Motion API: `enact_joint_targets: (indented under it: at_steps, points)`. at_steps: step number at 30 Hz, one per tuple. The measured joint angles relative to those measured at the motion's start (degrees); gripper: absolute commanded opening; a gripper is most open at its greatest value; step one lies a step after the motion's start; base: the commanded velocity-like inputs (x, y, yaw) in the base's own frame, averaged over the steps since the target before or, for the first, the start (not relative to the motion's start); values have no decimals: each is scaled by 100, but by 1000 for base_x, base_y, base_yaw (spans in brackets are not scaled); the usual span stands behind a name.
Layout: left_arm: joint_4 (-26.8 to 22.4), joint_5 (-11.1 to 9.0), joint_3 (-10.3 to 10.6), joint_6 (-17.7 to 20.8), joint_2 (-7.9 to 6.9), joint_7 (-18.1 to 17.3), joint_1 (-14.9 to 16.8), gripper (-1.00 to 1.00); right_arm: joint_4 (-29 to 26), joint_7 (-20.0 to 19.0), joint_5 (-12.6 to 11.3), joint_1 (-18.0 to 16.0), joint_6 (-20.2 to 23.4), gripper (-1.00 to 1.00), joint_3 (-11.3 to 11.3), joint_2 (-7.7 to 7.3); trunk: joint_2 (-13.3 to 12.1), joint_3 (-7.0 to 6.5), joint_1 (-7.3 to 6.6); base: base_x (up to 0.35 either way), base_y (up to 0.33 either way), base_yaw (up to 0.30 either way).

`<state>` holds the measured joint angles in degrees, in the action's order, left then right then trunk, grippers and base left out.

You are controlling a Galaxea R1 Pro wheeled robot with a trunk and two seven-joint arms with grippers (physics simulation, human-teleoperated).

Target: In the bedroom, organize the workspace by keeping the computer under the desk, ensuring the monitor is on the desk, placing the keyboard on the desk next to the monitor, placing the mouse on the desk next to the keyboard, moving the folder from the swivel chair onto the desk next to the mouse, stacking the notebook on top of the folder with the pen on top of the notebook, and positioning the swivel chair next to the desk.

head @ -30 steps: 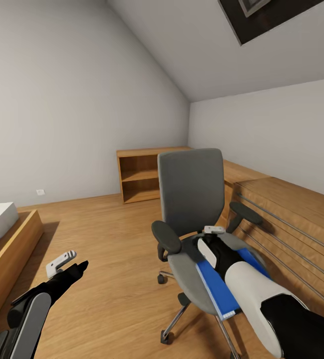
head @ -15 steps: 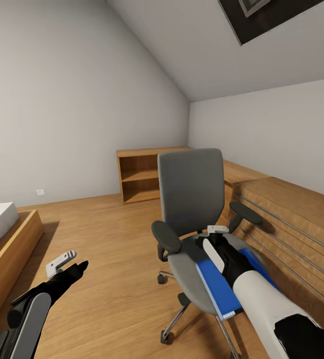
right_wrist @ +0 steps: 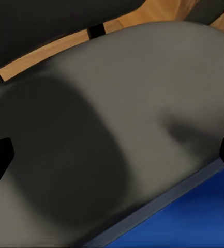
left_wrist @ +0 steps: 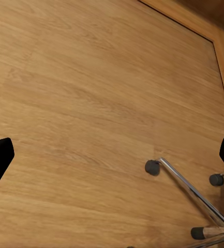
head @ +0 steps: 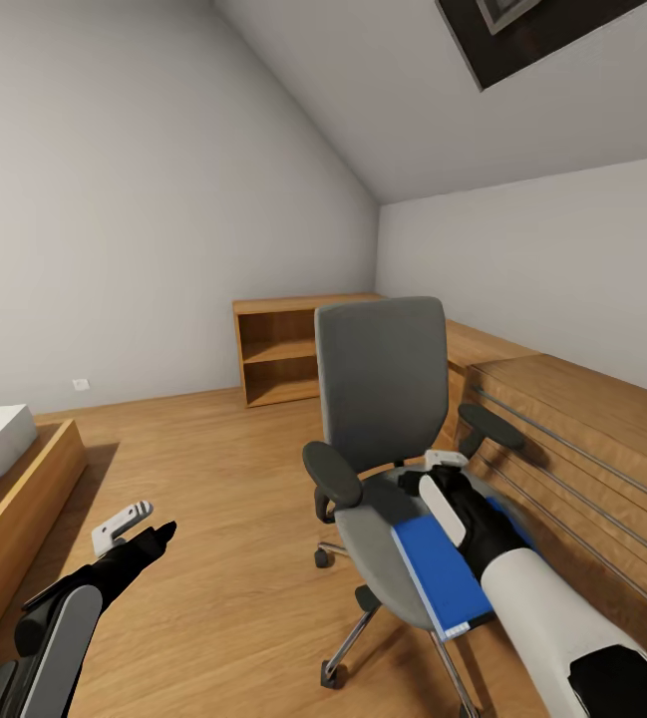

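The folder point(head: 441, 573) lies on the swivel chair point(head: 383, 399) seat. Just above the seat, the right gripper point(head: 441, 477) hovers with its 2 fingers spread apart. The left gripper point(head: 136, 527), fingers also spread, hangs over the floor point(head: 223, 479) beside the chair.

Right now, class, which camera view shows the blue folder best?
The head view: the folder lies flat on the swivel chair seat, partly covered by the right arm. The right wrist view catches a blue corner beside the grey seat. The left wrist view shows floor and the chair's base.

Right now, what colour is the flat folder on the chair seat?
Bright blue folder with a pale edge; clearest in the head view.
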<state>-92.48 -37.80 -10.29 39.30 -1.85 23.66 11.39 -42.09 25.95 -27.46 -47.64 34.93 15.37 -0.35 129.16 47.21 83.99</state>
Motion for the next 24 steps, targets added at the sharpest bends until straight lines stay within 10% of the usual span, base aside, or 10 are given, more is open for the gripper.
enact_joint_targets:
  at_steps: [6, 17, 24]
  points:
    - [0, 0, 0, 0, -4, -5, 0, 100, -245, -6, -758, 49, 144, 100, -12, -166, 0, 0, 0, 0, 0, 0]
    - [7, -6, 2, 7, -5, -12, 1, 100, -462, -7, -3401, 70, 560, 100, -7, -722, 0, -28, 0, 0, 3, -115]
    - [8, -3, 19, 10, 0, -17, 2, 100, -408, -32, -4317, 76, 662, 100, -5, -976, 0, -54, 0, 0, 158, -251]
